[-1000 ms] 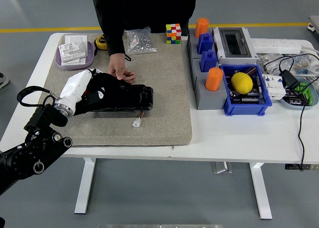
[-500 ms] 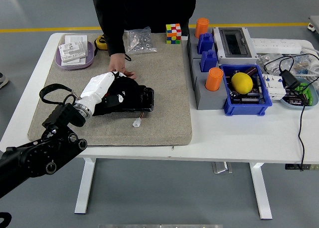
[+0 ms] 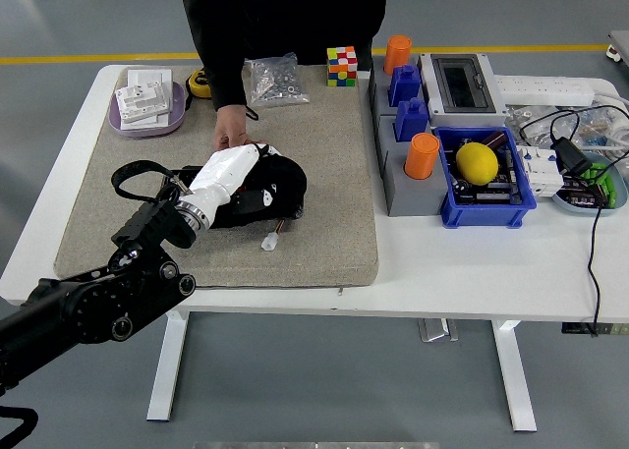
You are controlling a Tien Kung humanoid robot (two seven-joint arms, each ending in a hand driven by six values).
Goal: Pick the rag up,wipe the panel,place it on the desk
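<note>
- Black cloth rag is being pushed rightward along the flat black panel; wiping is underway.
- Rag is being held under the white left hand.
- Panel is being steadied by a person's hand.

the mat looks like rough, matt felt. the panel is glossy black plastic under a soft dark cloth rag. the left hand has a smooth white shell. the table is smooth white.

A blue bin holds a yellow lemon. Just left of the bin stands an orange cup; well left, at the far edge, sits a colourful cube.
</note>
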